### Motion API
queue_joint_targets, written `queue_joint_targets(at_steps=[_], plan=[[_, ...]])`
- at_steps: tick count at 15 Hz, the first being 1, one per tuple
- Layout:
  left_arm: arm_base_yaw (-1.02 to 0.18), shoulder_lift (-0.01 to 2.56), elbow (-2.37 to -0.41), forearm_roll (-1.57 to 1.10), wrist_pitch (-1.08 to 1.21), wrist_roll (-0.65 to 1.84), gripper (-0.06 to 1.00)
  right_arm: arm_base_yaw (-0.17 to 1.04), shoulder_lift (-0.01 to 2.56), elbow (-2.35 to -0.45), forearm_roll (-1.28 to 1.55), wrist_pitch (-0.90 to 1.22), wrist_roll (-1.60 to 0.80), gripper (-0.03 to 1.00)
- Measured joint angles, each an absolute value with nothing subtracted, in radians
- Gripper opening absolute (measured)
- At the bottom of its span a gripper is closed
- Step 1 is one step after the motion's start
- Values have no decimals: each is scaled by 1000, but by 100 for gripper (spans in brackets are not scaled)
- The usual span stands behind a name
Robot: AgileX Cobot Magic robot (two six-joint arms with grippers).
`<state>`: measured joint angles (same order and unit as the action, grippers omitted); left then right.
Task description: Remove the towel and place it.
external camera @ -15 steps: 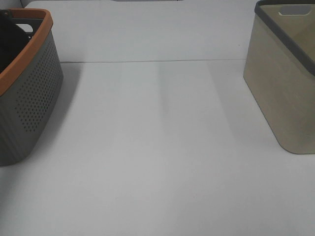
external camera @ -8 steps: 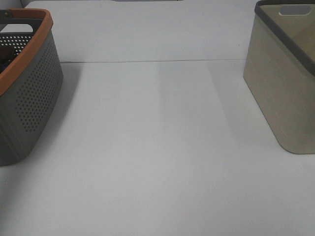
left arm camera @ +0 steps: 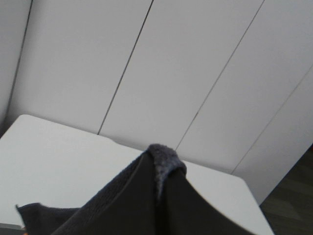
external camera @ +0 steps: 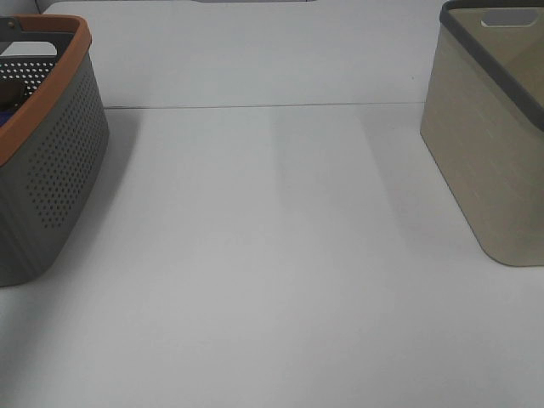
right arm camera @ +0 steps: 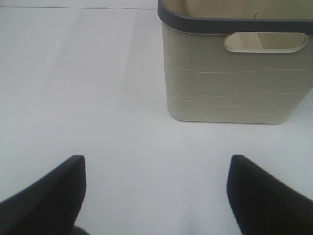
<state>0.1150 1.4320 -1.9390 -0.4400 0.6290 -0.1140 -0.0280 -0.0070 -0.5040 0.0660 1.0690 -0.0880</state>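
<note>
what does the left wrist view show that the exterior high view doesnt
Only the left wrist view: the dark towel pinched in the shut left gripper, with wall panels behind. Only the exterior high view: the beige basket and the perforated wall of the orange-rimmed grey basket. Both: the white table.
</note>
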Motion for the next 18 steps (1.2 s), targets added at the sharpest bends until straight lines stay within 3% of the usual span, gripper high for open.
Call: queue_joint_targets(at_steps=[12, 18], plan=[[-401, 1597, -1939, -418, 275, -40, 0, -28, -7, -504, 133, 1069, -88, 75], [-523, 1763, -1939, -349, 206, -40, 0, -28, 43, -504, 232, 1052, -102, 75]])
